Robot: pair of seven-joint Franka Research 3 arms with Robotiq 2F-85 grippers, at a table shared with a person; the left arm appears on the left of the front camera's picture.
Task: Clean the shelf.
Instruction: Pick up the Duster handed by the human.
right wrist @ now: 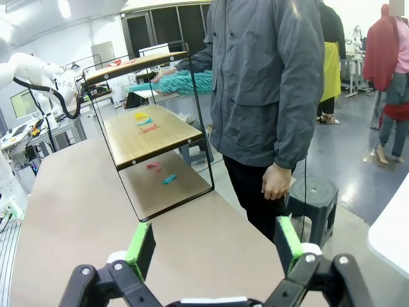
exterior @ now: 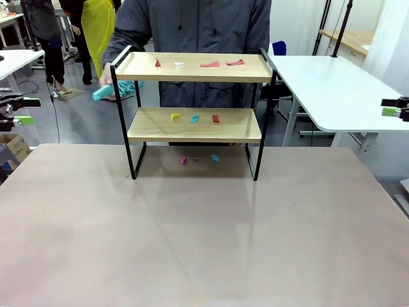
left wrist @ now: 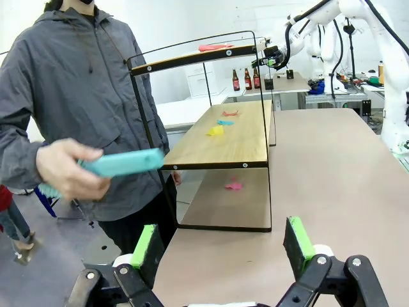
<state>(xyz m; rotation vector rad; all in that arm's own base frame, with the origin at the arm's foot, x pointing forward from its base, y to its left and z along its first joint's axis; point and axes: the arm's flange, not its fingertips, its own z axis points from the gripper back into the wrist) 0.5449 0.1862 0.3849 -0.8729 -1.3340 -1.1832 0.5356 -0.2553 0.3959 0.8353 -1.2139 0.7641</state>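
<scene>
Scraps point(exterior: 194, 118) dot the shelf point(exterior: 153, 126), a handheld duster point(exterior: 115, 91) beside it; left claw point(left wrist: 222, 225) and right claw point(right wrist: 215, 224) released.

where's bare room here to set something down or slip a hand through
Widest free patch: the table from the front legs of the shelf to the near edge, plus strips beside its legs. Each board has bare ends outside the scraps. Crowded: board middles, the table under the shelf, and back left, where a person holds a duster.
</scene>
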